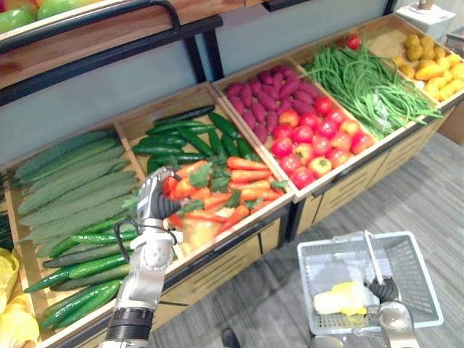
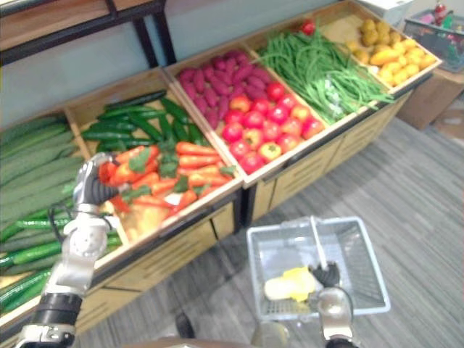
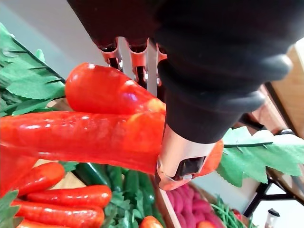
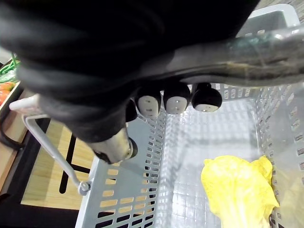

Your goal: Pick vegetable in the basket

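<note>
left wrist view: the left hand (image 3: 179, 151) is clenched on a carrot (image 3: 80, 135), thumb across one side and fingers behind the other; a second carrot (image 3: 104, 90) lies against the held one.
left hand's place: over the carrot crate (image 1: 156, 109), at its left end, raised above the produce.
held carrot: orange-red, lying crosswise in the grasp, with green leaves (image 3: 28, 80) touching it.
carrot pile (image 1: 232, 185): fills the front half of the carrot crate, leafy tops mixed in.
dark cucumbers (image 1: 188, 138): in the back half of the carrot crate, touching the pile.
pale green gourds (image 1: 65, 188): in the crate just left of the carrot crate.
purple roots (image 1: 268, 94) and red fruit (image 1: 312, 141): share the crate just right of the carrot crate.
green beans (image 1: 370, 87): further right of the carrot crate, beyond the red fruit.
right hand (image 1: 384, 290): well apart from the carrot crate, in front of it and to its right, fingers curled round the handle (image 1: 371, 255).
basket (image 1: 417, 272): pale grey plastic, lower than the carrot crate, over the grey plank floor (image 1: 435, 188).
cabbage (image 1: 341, 299): yellow-white, lying on the bottom of the basket.
task's thing: the grasped carrot is held above the carrot crate, not in the basket.
</note>
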